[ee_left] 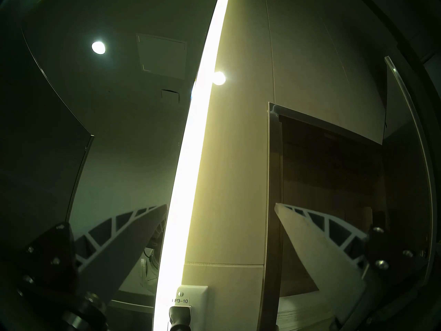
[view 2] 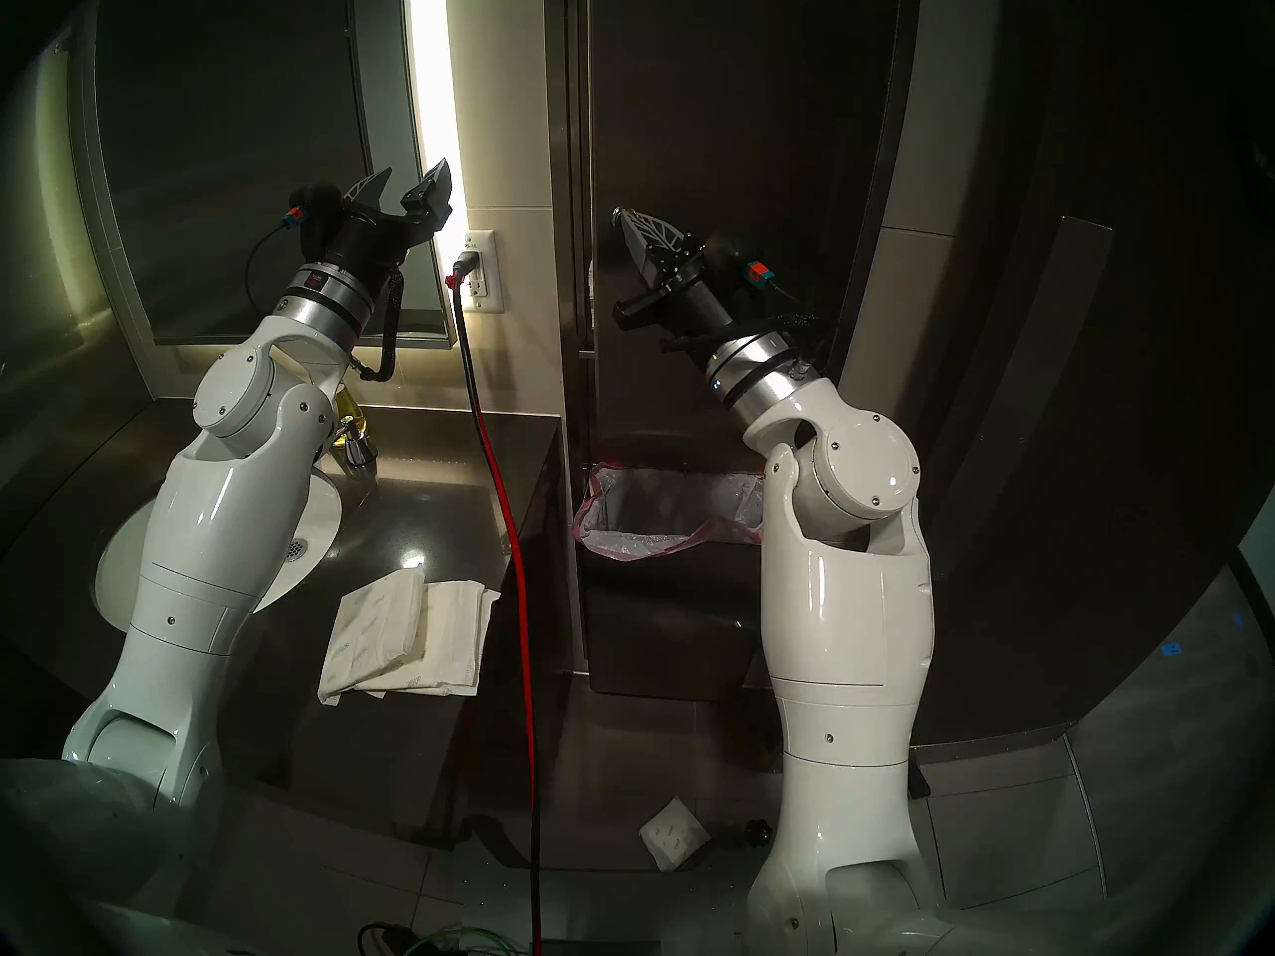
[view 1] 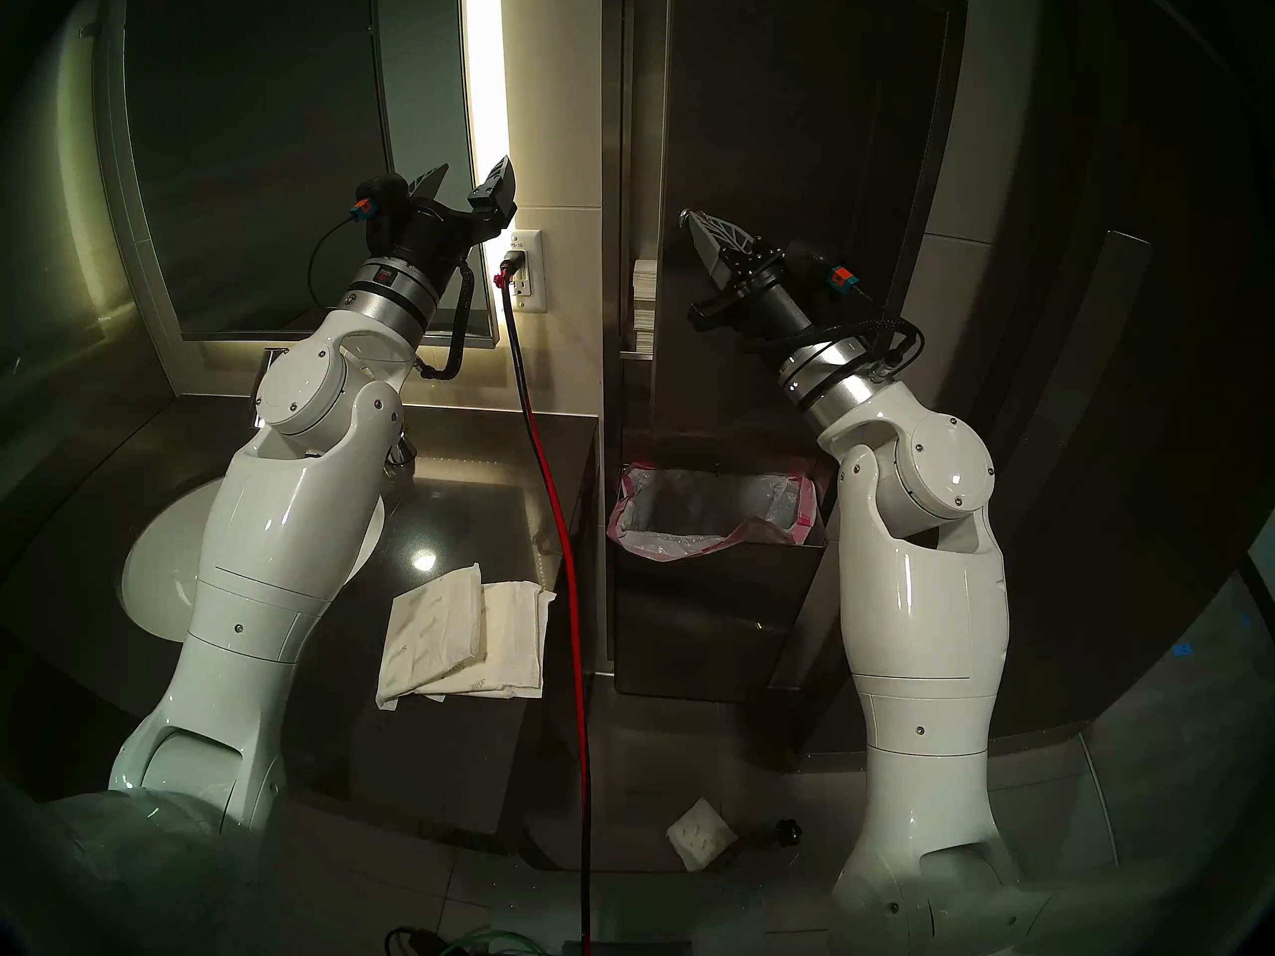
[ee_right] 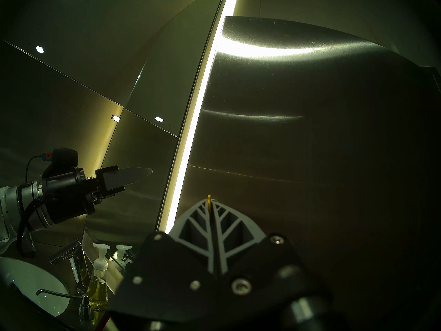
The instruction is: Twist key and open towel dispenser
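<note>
Dim washroom; two white robot arms raised toward wall; right gripper (view 1: 684, 218) clenched on key (ee_right: 209, 202), amber head showing as thin sliver between pressed fingertips, held against swung-out steel door of towel dispenser (view 1: 779, 175); paper stack visible inside cabinet; left gripper (view 1: 471, 172) released, fingers spread, empty, before lit mirror (view 1: 262, 154) edge, above wall outlet (view 1: 528, 272); waste bin (view 1: 717, 589) below dispenser.

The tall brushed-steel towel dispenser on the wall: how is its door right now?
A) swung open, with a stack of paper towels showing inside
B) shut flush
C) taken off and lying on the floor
A: the tall brushed-steel towel dispenser has its door swung out, and a stack of white paper towels shows in the gap.
</note>
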Action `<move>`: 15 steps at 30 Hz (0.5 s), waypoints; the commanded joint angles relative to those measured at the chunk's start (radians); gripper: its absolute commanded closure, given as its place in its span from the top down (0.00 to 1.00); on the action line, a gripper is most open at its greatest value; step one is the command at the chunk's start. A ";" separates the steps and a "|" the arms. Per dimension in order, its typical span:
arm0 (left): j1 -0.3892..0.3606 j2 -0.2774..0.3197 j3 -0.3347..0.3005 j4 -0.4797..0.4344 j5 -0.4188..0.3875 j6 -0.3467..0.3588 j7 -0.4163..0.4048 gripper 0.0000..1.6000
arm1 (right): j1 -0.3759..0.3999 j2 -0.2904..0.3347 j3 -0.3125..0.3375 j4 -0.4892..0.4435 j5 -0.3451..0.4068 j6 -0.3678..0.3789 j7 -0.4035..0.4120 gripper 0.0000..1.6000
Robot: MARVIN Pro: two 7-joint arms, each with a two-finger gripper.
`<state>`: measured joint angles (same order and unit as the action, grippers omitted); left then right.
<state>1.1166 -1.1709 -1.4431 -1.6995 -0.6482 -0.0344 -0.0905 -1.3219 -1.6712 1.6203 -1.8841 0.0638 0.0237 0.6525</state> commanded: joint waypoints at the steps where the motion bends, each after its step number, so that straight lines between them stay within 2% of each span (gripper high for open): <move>1: -0.022 0.007 -0.009 -0.016 -0.009 -0.009 -0.019 1.00 | 0.012 -0.003 0.051 0.000 -0.001 0.000 -0.043 0.00; 9: -0.022 -0.014 -0.002 -0.042 -0.020 -0.019 -0.031 1.00 | 0.013 -0.011 0.056 0.000 -0.007 0.000 -0.036 0.00; 15: -0.052 -0.035 0.034 -0.057 -0.036 -0.013 -0.065 1.00 | 0.014 -0.017 0.060 0.000 -0.012 0.000 -0.027 0.00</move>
<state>1.1117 -1.1842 -1.4359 -1.7300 -0.6700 -0.0448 -0.1257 -1.3213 -1.6856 1.6309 -1.8840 0.0526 0.0238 0.6641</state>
